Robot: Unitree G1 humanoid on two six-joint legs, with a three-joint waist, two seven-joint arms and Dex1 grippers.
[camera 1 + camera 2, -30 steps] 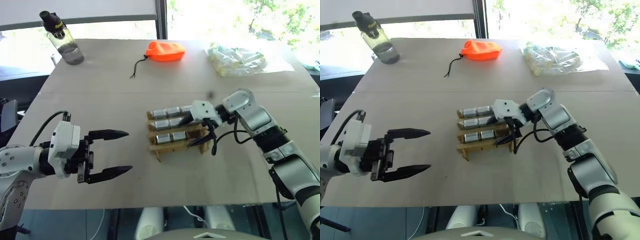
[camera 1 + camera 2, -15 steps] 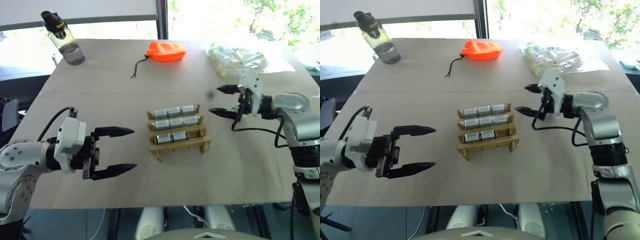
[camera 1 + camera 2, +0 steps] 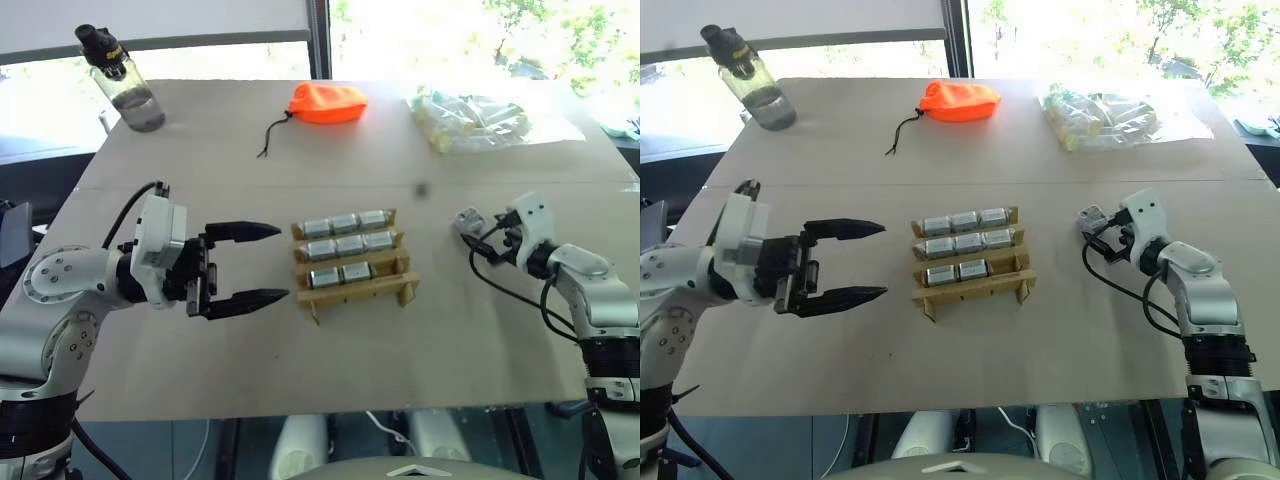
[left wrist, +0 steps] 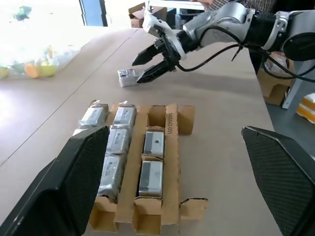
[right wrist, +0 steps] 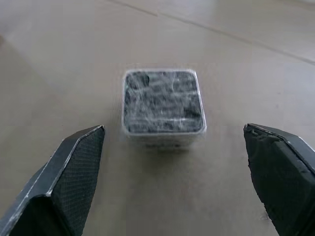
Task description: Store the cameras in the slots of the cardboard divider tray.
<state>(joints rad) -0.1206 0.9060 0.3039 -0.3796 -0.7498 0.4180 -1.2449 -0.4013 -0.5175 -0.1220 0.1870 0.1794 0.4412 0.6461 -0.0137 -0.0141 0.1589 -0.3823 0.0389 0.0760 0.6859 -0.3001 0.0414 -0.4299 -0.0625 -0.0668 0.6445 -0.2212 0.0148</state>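
Eight cameras (image 3: 344, 246) are slotted in the cardboard divider tray (image 3: 355, 291); one loose camera (image 3: 1088, 217) lies right of it, framed by the wide-open, empty right gripper (image 3: 1102, 235).

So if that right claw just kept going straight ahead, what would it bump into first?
Most likely the loose camera lying on the table. The right gripper is open and aimed squarely at it, a finger to each side.

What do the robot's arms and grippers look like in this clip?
Both arms are glossy silver-grey with black joints and loose black cables. Each wrist is a white block. The left gripper and right gripper each have two tapered black fingers with textured inner pads.
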